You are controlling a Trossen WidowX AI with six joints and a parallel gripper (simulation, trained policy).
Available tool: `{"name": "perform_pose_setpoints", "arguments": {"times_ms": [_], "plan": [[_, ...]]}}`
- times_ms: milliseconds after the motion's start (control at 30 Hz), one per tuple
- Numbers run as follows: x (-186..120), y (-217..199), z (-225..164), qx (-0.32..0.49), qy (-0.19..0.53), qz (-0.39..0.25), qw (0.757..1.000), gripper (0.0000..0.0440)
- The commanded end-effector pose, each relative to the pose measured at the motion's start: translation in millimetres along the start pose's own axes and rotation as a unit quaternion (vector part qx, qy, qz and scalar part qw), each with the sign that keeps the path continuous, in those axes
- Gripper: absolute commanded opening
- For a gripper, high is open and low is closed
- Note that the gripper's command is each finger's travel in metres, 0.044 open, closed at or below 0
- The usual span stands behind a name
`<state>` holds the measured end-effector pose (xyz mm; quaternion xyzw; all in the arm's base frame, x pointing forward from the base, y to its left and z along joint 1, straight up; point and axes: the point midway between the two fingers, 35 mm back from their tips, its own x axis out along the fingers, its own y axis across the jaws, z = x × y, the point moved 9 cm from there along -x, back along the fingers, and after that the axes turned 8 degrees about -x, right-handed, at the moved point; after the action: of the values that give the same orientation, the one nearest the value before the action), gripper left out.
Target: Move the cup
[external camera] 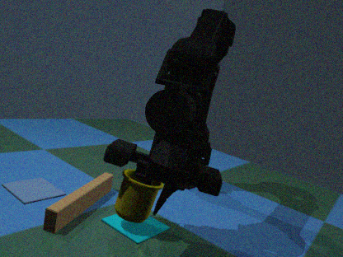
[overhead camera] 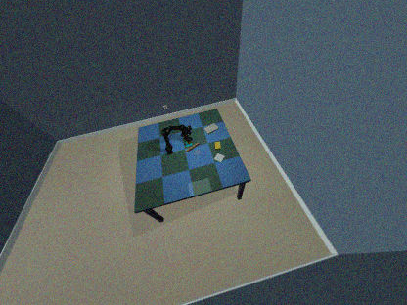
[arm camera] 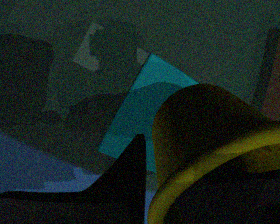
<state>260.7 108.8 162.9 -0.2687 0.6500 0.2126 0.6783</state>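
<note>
A yellow cup hangs nearly upright, tilted slightly, low over the cyan pad. Its shadow falls on the pad; a small gap shows beneath it. My gripper is shut on the cup's wall, with one finger inside the rim and the dark pointed finger outside. The other pad, pale grey, lies flat beyond the wooden bar. No marbles can be made out; the cup's inside is mostly hidden.
A wooden bar lies between the two pads, close to the cup's side. The top view also shows a yellow block, a white flat piece and a pale box on the checkered table.
</note>
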Motion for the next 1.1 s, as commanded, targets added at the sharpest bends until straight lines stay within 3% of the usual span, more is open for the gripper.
{"name": "perform_pose_setpoints", "arguments": {"times_ms": [0,300,467,800,1067], "plan": [[5.4,3.7,-4.5,0.007,0.003,-0.003,1.000,0.0014],[15.1,2.6,-9.2,0.022,-0.006,-0.007,1.000,0.0072],[6.7,-0.1,-8.1,0.031,-0.037,-0.005,0.999,0.0168],[-8.9,1.6,-18.3,0.032,-0.071,0.005,0.997,0.0193],[-23.6,3.0,-26.6,0.038,-0.096,0.010,0.995,0.0239]]}}
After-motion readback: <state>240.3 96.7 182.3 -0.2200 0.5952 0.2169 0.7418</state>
